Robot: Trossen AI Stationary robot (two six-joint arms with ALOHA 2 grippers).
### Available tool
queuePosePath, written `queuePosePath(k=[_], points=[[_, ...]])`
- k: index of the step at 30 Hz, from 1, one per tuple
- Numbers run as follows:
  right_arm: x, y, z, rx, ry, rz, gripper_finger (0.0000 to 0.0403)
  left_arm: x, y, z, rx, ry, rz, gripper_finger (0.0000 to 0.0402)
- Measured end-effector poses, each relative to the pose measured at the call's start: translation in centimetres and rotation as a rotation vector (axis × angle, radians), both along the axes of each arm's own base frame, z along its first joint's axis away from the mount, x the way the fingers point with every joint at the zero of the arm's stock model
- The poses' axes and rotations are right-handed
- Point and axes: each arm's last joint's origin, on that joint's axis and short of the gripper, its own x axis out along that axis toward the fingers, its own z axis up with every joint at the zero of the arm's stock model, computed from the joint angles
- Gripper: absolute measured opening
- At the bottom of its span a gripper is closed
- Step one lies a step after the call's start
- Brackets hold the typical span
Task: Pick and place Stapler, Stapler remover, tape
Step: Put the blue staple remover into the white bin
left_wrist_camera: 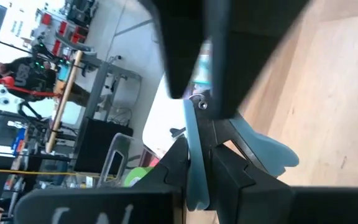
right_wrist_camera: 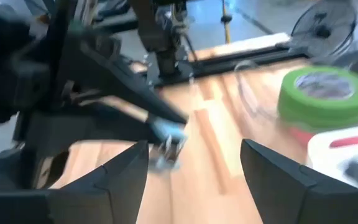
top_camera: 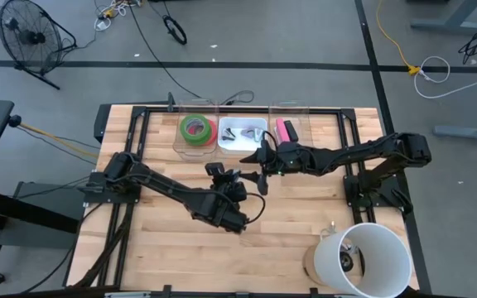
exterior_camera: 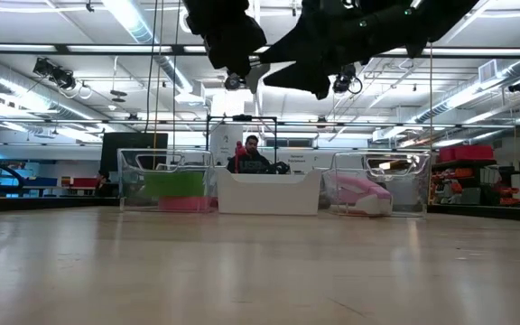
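Observation:
My left gripper is over the middle of the table, high above it, shut on a light blue staple remover, which also shows in the right wrist view. My right gripper is just beyond it toward the far edge, open and empty, its fingers wide apart in the right wrist view. Green tape rolls lie stacked on a pinkish red roll in the far left clear bin. A pink stapler lies in the far right clear bin. Between them stands a white tray. My left gripper pinches one light blue handle wing of the staple remover edge-on between its two fingers. The other wing sticks out to one side, and the metal claws reach past the fingertips. The remover is lifted clear of the table.
The three containers stand in a row along the far edge. A white paper bucket stands at the near right corner. Black frame rails run along the table's sides. A person stands in the room behind the table.

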Motion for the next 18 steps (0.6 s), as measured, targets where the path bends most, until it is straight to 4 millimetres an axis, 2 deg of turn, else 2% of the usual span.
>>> queuePosePath(k=[13, 16, 18], points=[[0.03, 0.25, 0.11, -0.006, -0.011, 0.014, 0.0251, 0.07, 0.15, 0.05, 0.013, -0.015, 0.009, 0.0042], [0.03, 0.27, 0.11, -0.017, -0.011, 0.018, 0.0226, 0.09, 0.14, 0.05, 0.010, -0.018, 0.009, 0.0042], [0.02, 0.26, 0.09, -0.019, -0.009, 0.019, 0.0193, 0.10, 0.15, 0.05, 0.010, -0.018, 0.009, 0.0042]])
